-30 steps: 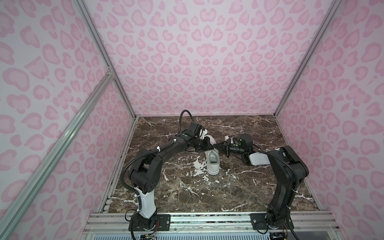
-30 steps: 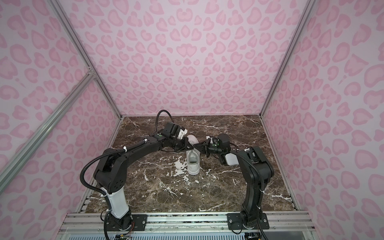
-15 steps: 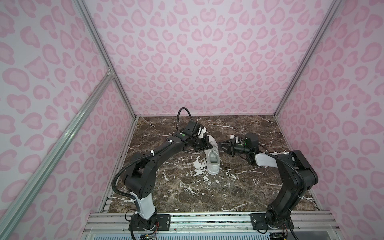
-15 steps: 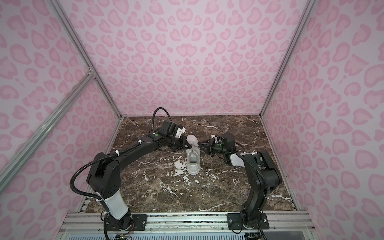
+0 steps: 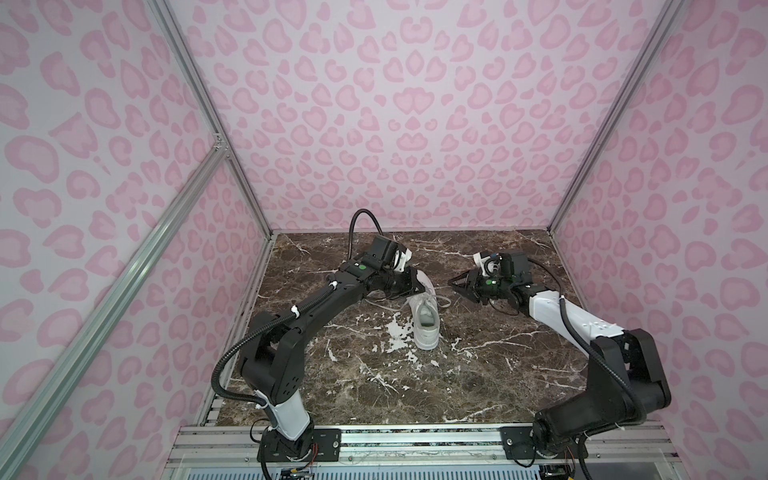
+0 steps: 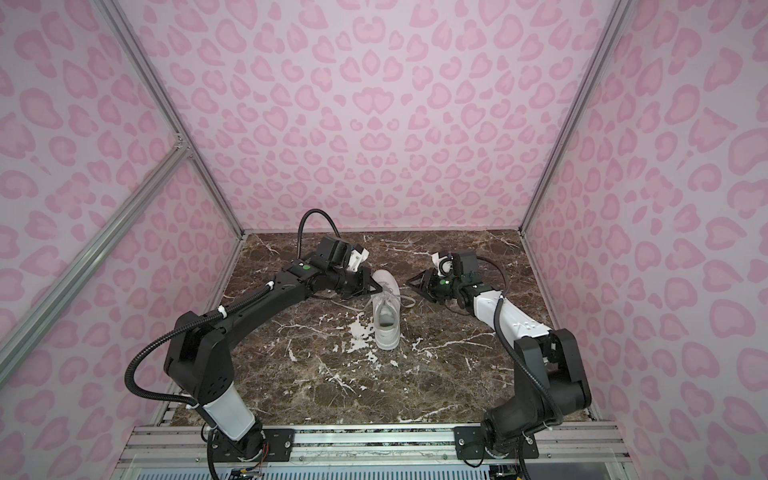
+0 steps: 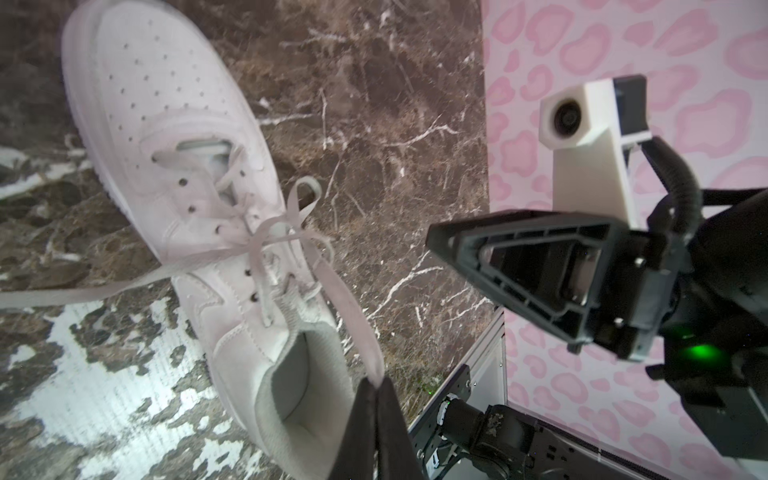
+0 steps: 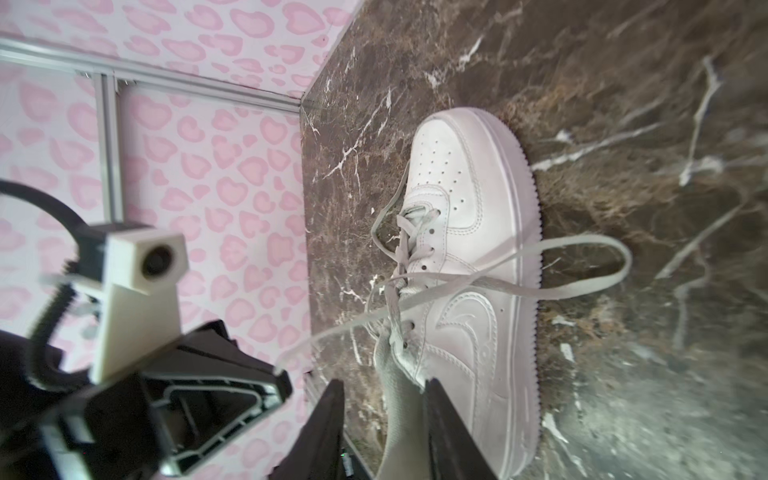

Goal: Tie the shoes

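Progress looks well past the start but short of finished, by my reading. The left claw point(image 7: 376, 386) is pinched tight on one strand of the laces point(image 7: 266, 237), fingertips pressed together, and the flat band runs out from between them to the crossing. That crossing sits ahead of this claw, over the tongue of the sneaker point(image 5: 427, 332), and looks drawn into a knot point(image 7: 257, 243). A free strand point(image 7: 62, 295) leaves the knot and trails off across the marble tabletop point(image 5: 478, 374), out of the left wrist view.

The sneaker stands on its sole between the two claws, just beside the left claw's tip and a little apart from the right one. Its heel is toward the arm bases.

On the far side of the knot from the left claw, a loop point(image 8: 624, 259) lies slack and spills over the sneaker's side onto the marble, toward the right claw point(image 8: 384, 388). That claw hovers with its fingers point(image 8: 332, 415) standing apart, and I can see nothing gripped between them.

I cannot tell whether the held strand is a second loop or a single end. As I judge it, the knot needs snugging down, and a bow with two even loops is not yet evident.
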